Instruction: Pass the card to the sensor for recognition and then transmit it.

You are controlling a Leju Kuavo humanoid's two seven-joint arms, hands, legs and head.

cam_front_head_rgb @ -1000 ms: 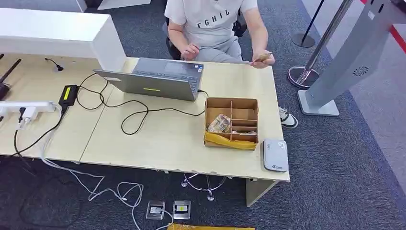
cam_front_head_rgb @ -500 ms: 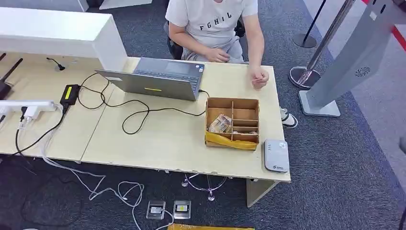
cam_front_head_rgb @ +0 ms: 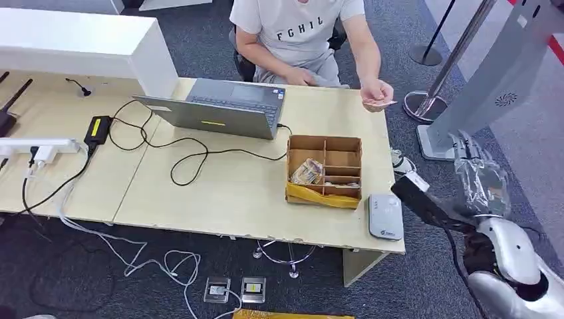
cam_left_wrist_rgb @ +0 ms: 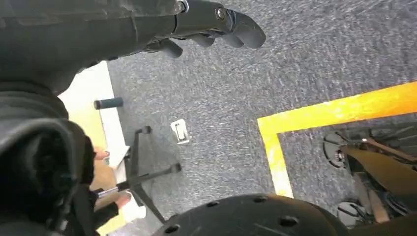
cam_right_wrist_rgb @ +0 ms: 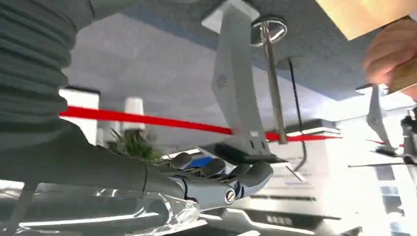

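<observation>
A person seated behind the desk holds a small card (cam_front_head_rgb: 381,103) out over the table's far right corner. The grey card sensor (cam_front_head_rgb: 384,216) lies flat at the near right corner of the table (cam_front_head_rgb: 219,193). My right hand (cam_front_head_rgb: 477,169), wrapped in clear plastic, is raised beside the table's right end, below and to the right of the card. Its fingers (cam_right_wrist_rgb: 223,174) are spread and hold nothing; the person's hand (cam_right_wrist_rgb: 388,54) is ahead of them. My left hand (cam_left_wrist_rgb: 216,22) hangs over the carpet, holding nothing.
A cardboard divider box (cam_front_head_rgb: 324,169) with banknotes stands to the left of the sensor and slightly farther back. An open laptop (cam_front_head_rgb: 223,109) and cables lie mid-table. A grey kiosk stand (cam_front_head_rgb: 489,86) and a barrier post (cam_front_head_rgb: 425,100) stand to the right on the carpet.
My right arm has risen into the head view at the right. The person's hand has moved the card outward toward the table's right edge.
</observation>
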